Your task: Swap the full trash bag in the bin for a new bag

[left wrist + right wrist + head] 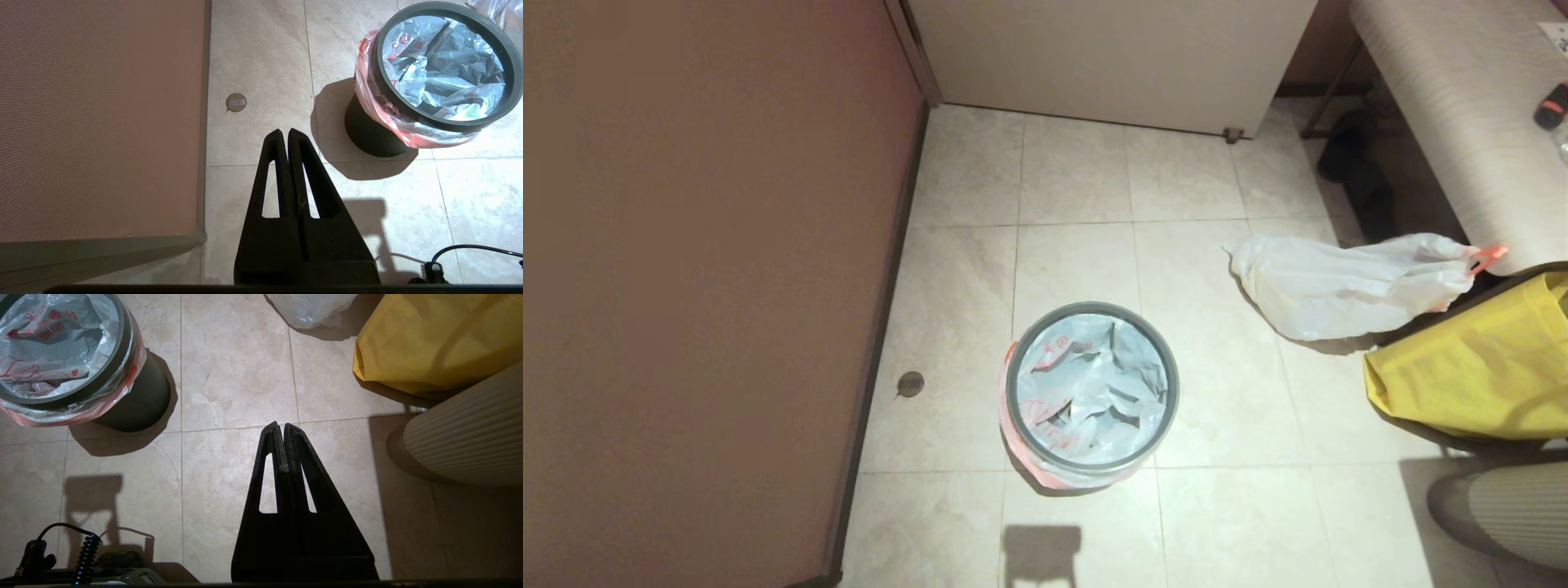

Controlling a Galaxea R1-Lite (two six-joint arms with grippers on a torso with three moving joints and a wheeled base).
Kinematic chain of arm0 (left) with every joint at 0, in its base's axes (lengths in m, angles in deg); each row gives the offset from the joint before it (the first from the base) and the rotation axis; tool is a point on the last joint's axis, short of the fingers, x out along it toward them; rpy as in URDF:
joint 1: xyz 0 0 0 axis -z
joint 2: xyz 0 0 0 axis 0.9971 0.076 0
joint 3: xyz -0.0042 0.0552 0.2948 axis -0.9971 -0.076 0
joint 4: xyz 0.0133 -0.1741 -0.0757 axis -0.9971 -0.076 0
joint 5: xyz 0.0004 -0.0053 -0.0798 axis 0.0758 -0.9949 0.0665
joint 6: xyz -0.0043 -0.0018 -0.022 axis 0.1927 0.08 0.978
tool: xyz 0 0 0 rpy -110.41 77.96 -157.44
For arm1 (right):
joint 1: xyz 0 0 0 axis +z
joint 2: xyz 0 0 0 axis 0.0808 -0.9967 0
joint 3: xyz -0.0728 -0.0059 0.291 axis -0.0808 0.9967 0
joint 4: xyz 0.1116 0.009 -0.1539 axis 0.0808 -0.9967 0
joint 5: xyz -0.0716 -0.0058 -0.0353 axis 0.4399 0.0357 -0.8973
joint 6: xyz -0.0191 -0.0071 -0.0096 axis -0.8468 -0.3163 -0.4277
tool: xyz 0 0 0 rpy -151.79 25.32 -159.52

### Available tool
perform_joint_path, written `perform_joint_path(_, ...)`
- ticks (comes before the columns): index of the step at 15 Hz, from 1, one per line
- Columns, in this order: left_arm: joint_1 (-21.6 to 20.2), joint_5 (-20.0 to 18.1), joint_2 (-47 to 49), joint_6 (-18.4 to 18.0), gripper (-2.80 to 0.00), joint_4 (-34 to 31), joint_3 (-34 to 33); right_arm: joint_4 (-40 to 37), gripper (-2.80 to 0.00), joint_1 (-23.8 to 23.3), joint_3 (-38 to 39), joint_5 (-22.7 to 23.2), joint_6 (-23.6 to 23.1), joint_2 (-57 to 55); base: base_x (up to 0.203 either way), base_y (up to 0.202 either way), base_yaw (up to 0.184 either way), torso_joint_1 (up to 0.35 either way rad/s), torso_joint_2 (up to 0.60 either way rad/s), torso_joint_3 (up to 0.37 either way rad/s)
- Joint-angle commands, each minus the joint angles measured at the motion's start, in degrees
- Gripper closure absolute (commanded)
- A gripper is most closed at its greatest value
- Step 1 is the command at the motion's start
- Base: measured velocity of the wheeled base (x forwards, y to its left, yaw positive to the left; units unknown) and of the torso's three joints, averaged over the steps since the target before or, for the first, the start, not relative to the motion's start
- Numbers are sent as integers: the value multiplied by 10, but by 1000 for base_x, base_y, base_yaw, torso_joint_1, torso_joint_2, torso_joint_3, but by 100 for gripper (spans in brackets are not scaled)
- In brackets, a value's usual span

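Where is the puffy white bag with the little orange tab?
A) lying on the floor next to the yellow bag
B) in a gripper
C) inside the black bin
A: the full trash bag lies on the floor tiles beside the yellow bag, away from the bin.

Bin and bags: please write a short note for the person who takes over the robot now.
Left gripper: fingers shut, empty, above the floor tiles beside the bin.
Right gripper: fingers shut, empty, above the tiles on the bin's other side.
Small round black plastic bin: upright on the floor, grey hoop seated on its rim.
Thin white new bag with orange-red print: lines the bin, its edge folded out under the hoop.
Bulging plain white full trash bag: on the floor beside the big yellow bag.
Done: the swap looks complete.
Left: nothing visible.
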Motion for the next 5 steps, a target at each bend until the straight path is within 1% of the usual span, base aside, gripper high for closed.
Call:
perform_joint_path(1, 0, 0, 1, 0, 0, 0, 0, -1, 0, 0, 0, 0, 0, -1, 0, 0, 0, 0, 0, 0)
perform_joint_path(5, 0, 0, 1, 0, 0, 0, 0, 0, 0, 0, 0, 0, 5, -1, 0, 0, 0, 0, 0, 0)
